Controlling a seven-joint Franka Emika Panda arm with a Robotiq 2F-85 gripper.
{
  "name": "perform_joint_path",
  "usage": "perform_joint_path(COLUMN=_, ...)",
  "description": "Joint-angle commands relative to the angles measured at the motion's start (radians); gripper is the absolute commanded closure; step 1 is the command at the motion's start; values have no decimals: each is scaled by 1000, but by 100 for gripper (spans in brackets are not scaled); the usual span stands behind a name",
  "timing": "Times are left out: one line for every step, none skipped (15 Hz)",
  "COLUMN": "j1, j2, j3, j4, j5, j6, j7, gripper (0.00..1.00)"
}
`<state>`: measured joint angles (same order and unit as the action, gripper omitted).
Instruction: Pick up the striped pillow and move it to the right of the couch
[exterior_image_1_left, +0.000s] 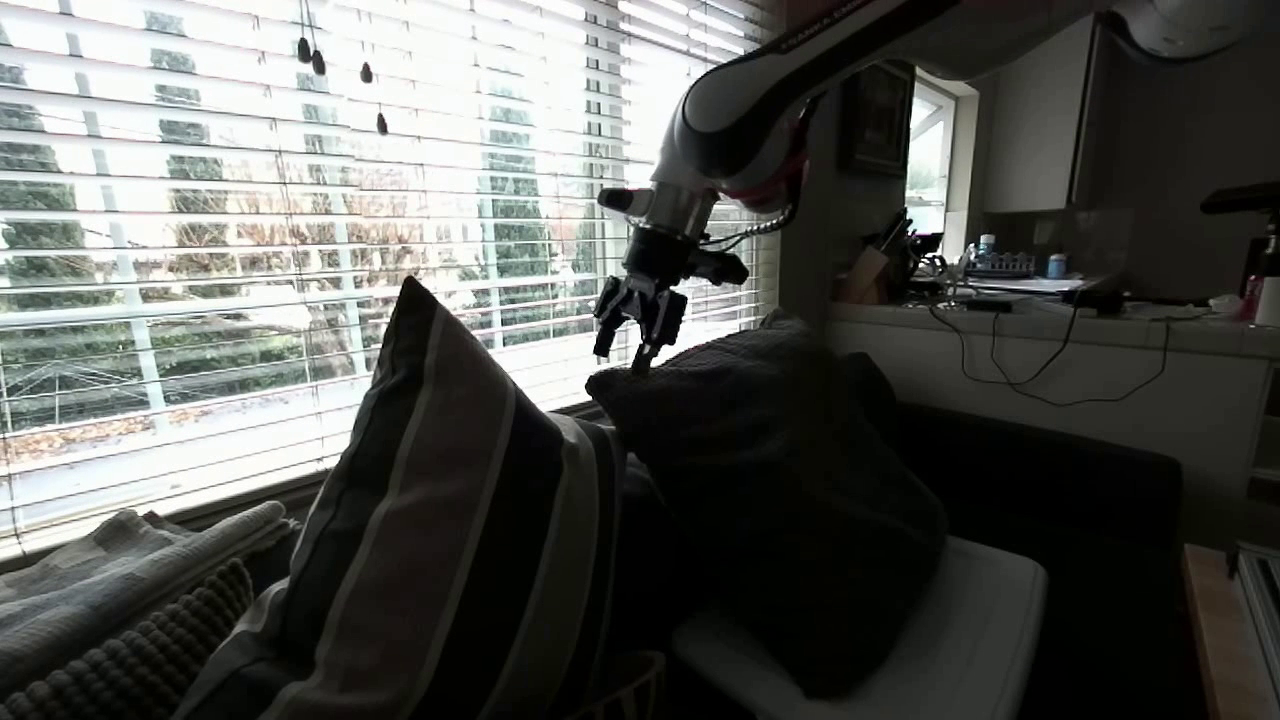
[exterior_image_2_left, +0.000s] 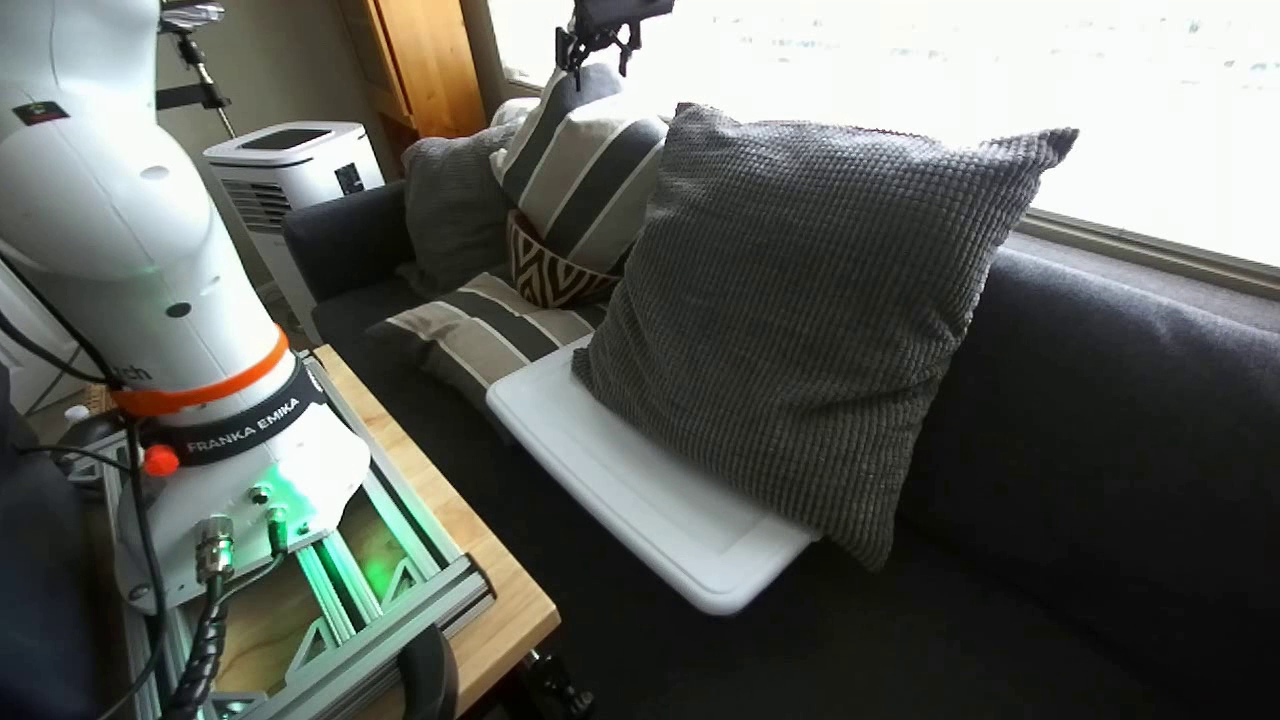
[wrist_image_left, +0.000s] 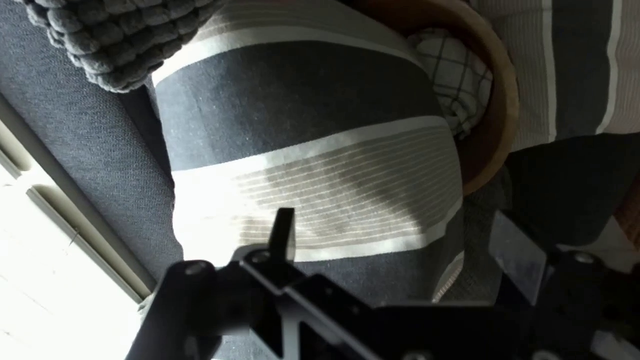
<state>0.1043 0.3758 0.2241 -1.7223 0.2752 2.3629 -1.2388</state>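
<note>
The striped pillow (exterior_image_2_left: 585, 165) stood tilted near the back of the couch (exterior_image_2_left: 1100, 420), one corner pointing up, just behind a basket (exterior_image_2_left: 555, 272) patterned in brown and cream; whether it sat partly inside that basket could not be told. Over the pillow hung the pincer (exterior_image_1_left: 624, 350), its fingers (wrist_image_left: 282, 230) spread well apart, with stripes showing between them in the wrist view; contact with the pillow could not be made out. A checked cloth (wrist_image_left: 457, 80) lay inside the basket. In front of the basket, a second striped cushion (exterior_image_2_left: 500, 325) lay flatter on the seat. Near the pillow, a big grey ribbed cushion (exterior_image_2_left: 790, 290) leaned over a white panel (exterior_image_2_left: 670, 510). The robot arm (exterior_image_2_left: 110, 190) rose from a wooden tabletop (exterior_image_2_left: 505, 580) alongside the couch. Beyond the couch hung slatted blinds (exterior_image_1_left: 300, 220), daylight coming through.
</note>
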Motion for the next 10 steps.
perform_joint_path(j1=-44, j2=95, j3=46, j4=90, j5=13, j6=-16, j7=-127, gripper=0)
perform_joint_path(j1=-52, j2=113, j3=55, j4=105, j5=15, j6=-13, j7=-157, gripper=0)
perform_joint_path(j1=-54, j2=133, j3=56, j4=123, j5=2, j6=-14, j7=-178, gripper=0)
perform_joint_path(j1=-58, j2=154, j3=59, j4=142, j5=-1, j6=-20, j7=-197, gripper=0)
perform_joint_path(j1=-60, j2=173, j3=61, j4=160, j5=-5, j6=-26, j7=-216, gripper=0)
perform_joint_path(j1=-61, j2=191, j3=64, j4=178, j5=-6, j6=-29, j7=-233, gripper=0)
perform_joint_path(j1=-60, j2=208, j3=65, j4=195, j5=-11, j6=-31, j7=-246, gripper=0)
perform_joint_path(j1=-57, j2=229, j3=66, j4=215, j5=-16, j6=-28, j7=-258, gripper=0)
perform_joint_path(j1=-52, j2=246, j3=65, j4=231, j5=-24, j6=-22, j7=-268, gripper=0)
perform_joint_path(j1=-51, j2=263, j3=68, j4=250, j5=-27, j6=-26, j7=-276, gripper=0)
